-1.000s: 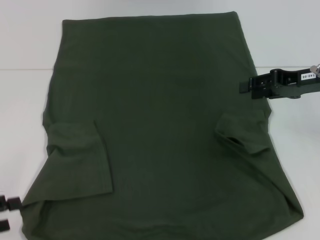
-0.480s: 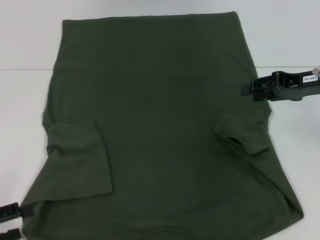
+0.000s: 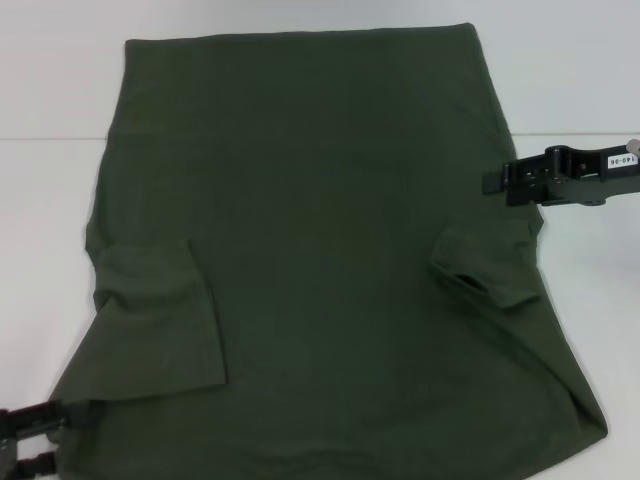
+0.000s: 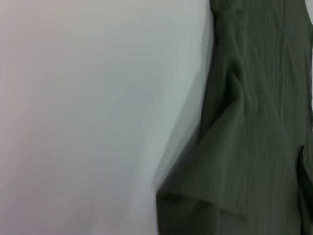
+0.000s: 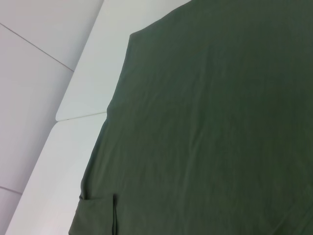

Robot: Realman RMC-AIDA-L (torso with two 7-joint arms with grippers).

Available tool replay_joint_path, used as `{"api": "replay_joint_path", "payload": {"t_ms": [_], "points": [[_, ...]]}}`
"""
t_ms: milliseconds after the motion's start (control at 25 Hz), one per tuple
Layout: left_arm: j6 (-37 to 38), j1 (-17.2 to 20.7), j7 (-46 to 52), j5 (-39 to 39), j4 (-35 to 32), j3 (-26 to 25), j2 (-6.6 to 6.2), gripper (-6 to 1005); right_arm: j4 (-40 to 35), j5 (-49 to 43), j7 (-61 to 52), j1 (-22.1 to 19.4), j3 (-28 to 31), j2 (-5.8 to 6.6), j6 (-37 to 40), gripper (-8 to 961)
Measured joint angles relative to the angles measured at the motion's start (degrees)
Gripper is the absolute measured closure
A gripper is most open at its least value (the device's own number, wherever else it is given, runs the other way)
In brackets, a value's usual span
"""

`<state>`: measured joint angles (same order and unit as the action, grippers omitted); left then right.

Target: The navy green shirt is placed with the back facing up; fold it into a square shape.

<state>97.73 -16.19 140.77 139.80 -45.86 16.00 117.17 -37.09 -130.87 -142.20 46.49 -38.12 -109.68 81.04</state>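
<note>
The navy green shirt (image 3: 310,250) lies spread flat on the white table (image 3: 50,200) and fills most of the head view, its straight far edge running along the top of the frame and its wider near end spilling toward the bottom right corner. Both short sleeves are folded inward onto the body: the left sleeve (image 3: 160,315) sits as a flat flap at lower left of centre, and the right sleeve (image 3: 485,265) forms a smaller, puckered fold at the right edge. The left gripper (image 3: 45,440) shows at the bottom left corner of the frame, its two black fingers apart, the upper one touching the shirt's near left corner; whether it has any cloth pinched cannot be told. The left wrist view shows that same edge of the fabric (image 4: 254,127) rumpled and slightly lifted beside bare table. The right gripper (image 3: 490,180) reaches in from the right edge at mid height, its tip just over the shirt's right side above the folded sleeve; its hold, loose or clenched, cannot be told
</note>
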Motion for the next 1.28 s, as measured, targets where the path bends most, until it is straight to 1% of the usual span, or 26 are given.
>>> {"api": "replay_joint_path", "payload": {"t_ms": [200,240,600,880,1040,1280], "points": [[-1.46,-1.64,-0.25,-0.08,1.41,0.05,0.11,144,0.00,0.05,-0.01,-0.12,-0.01,0.00,0.16,400],[-2.59,-2.68,-0.07,0.07,2.23,0.13,0.11,145,0.00,0.19,-0.01,-0.23,-0.02,0.00,0.21,400],[-3.49,-4.60,-0.47,0.02,1.66,0.89,0.49,149,0.00,0.62,0.01,-0.93,0.75,0.37,1.17,400],[-3.24,-4.89,-2.02,-0.49,1.65,1.93,0.25,331,-0.06,0.62,1.42,-1.72,1.03,1.15,3.31,401],[-3.01,-5.29,-3.93,-0.72,1.65,1.71,0.06,565,-0.09,0.62,2.50,-2.39,0.99,1.85,5.00,399],[-0.63,-6.02,-8.89,-3.14,2.19,1.67,-0.23,806,-0.44,-0.69,4.27,-3.60,0.02,3.01,8.70,393]]}}
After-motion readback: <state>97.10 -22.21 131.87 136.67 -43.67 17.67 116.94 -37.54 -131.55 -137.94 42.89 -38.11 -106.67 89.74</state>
